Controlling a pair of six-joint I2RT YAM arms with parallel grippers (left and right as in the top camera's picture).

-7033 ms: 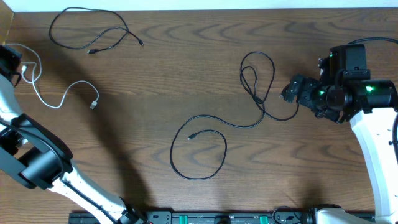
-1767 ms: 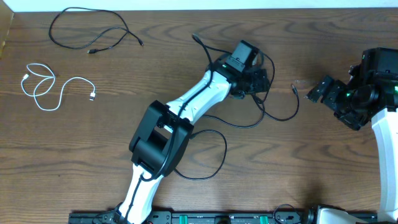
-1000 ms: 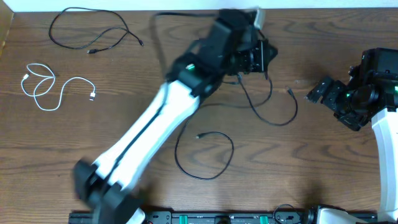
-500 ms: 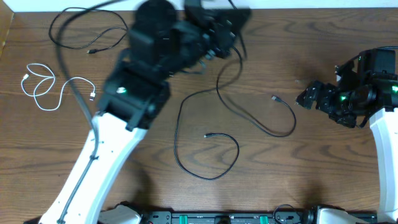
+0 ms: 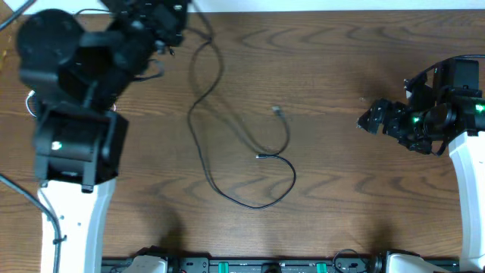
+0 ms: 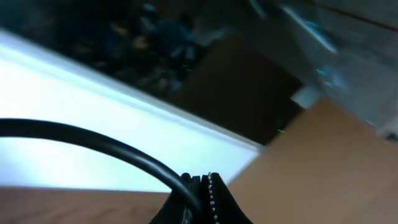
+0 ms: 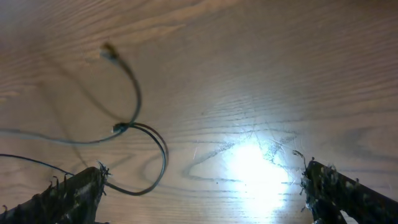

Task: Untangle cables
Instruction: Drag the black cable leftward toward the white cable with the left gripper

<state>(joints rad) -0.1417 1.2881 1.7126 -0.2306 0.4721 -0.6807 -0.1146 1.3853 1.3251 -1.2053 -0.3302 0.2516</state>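
A long black cable (image 5: 198, 91) runs from my left gripper (image 5: 170, 17) at the top left down across the table. It ends in a loop (image 5: 292, 182) near the centre, with one plug (image 5: 260, 156) inside the loop and another plug (image 5: 276, 111) above it. In the left wrist view the jaws (image 6: 204, 185) are shut on the black cable (image 6: 93, 140). My right gripper (image 5: 367, 122) hovers open at the right, empty. In its view the fingers (image 7: 78, 193) stand wide apart (image 7: 205, 190), with both plugs (image 7: 109, 50) and the loop (image 7: 163, 155) ahead. The other cables are hidden behind the left arm.
My raised left arm (image 5: 76, 98) covers the table's left side in the overhead view. The right arm's base (image 5: 470, 174) stands at the front edge, right of centre. A rail with connectors (image 5: 265, 265) runs along the front edge.
My left arm has swung left and upward with the black cable, dragging one of its plug ends leftward. The right gripper has stayed almost in place, open.
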